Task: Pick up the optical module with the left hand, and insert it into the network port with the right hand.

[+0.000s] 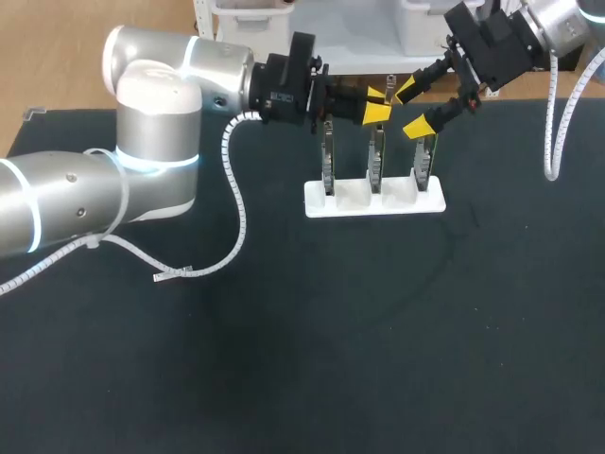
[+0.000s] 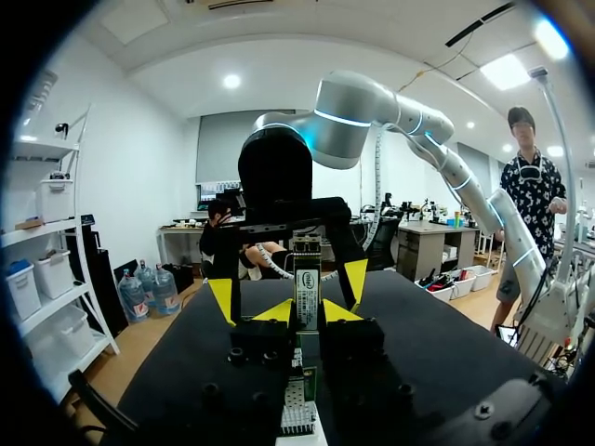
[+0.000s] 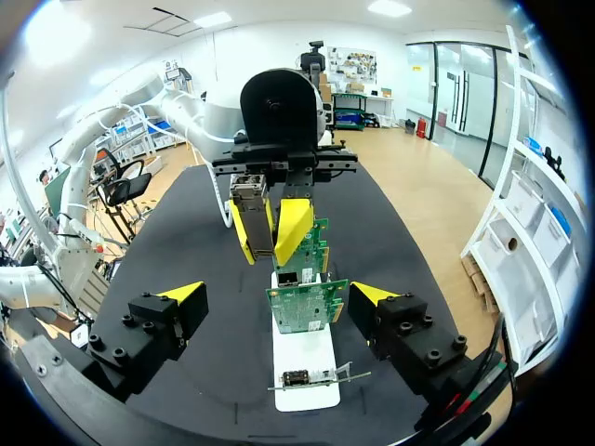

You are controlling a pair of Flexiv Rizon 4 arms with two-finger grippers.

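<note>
Closest to the right wrist camera is the right gripper (image 3: 276, 294) itself, with its two yellow tips spread wide apart and nothing touching them. Under it and just ahead stands the white holder (image 3: 302, 348) with three green network cards (image 3: 307, 307) upright in a row, one behind another in this view. Beyond the cards, facing me, is the left gripper (image 3: 268, 232), and its yellow fingers press on the optical module (image 3: 251, 209) from two sides. The module is a small metal block, held upright, with its upper part rising above the fingertips. It is clear of the right gripper: ahead of the spread fingers, not between them. In the head view the two grippers face each other tip to tip above the holder, near but apart. There the module seems to hang over the middle card, though I cannot judge the height well. The holder sits on the dark table (image 1: 378, 331).
</note>
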